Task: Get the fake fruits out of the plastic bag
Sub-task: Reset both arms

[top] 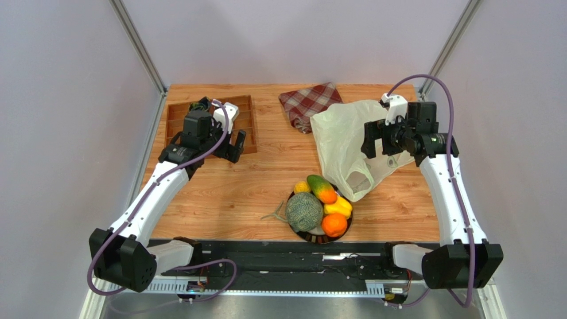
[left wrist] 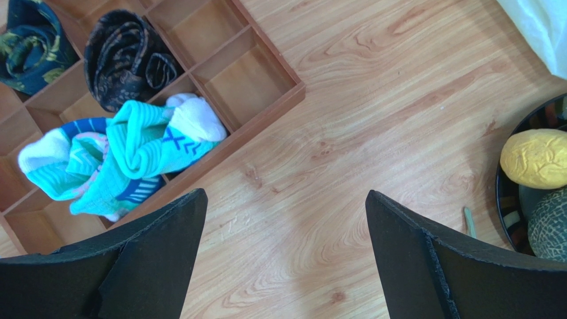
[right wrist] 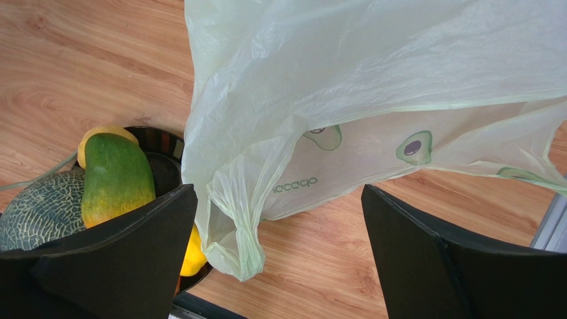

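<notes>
The plastic bag (top: 346, 136) lies puffed up and crumpled on the wood at the right. Its loop handle (right wrist: 236, 232) hangs beside the dark plate (top: 298, 232). The plate holds the netted melon (top: 304, 211), small yellow citrus (top: 302, 187), green-orange mango (top: 321, 188), yellow pepper-like piece (top: 339, 206) and orange (top: 334, 224). My right gripper (top: 378, 147) is open and empty above the bag; in the right wrist view (right wrist: 277, 189) the bag (right wrist: 373, 86), mango (right wrist: 116, 179) and melon (right wrist: 40, 212) show. My left gripper (top: 229, 147) is open and empty over bare wood (left wrist: 285, 194); the citrus (left wrist: 536, 158) shows at its right.
A wooden compartment tray (top: 245, 118) at the back left holds rolled socks (left wrist: 143, 149). A red plaid cloth (top: 311, 103) lies at the back, partly under the bag. A thin green strip (top: 273, 214) lies left of the plate. Metal posts stand at both back corners.
</notes>
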Controlling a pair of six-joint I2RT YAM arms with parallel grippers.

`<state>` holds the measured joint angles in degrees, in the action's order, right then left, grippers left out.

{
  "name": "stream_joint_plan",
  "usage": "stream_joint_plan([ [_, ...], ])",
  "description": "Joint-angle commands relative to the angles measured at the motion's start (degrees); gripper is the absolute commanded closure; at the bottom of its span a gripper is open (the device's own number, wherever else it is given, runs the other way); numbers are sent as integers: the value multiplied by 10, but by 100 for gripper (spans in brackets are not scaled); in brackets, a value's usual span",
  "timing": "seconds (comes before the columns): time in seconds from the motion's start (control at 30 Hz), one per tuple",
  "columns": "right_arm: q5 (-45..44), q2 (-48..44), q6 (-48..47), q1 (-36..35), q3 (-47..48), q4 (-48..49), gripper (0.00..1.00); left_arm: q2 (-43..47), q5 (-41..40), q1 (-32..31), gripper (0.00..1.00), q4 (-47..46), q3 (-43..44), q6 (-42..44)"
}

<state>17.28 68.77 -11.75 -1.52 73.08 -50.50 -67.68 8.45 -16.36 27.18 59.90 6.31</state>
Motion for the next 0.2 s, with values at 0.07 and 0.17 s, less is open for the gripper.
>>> stream_joint_plan([
  [0.07,1,9,4,0,1,53,0,22,-3,5,2,-60,-22,1],
  [0.17,5,23,-6,1,8,62,0,27,19,5,1,-88,-37,5],
])
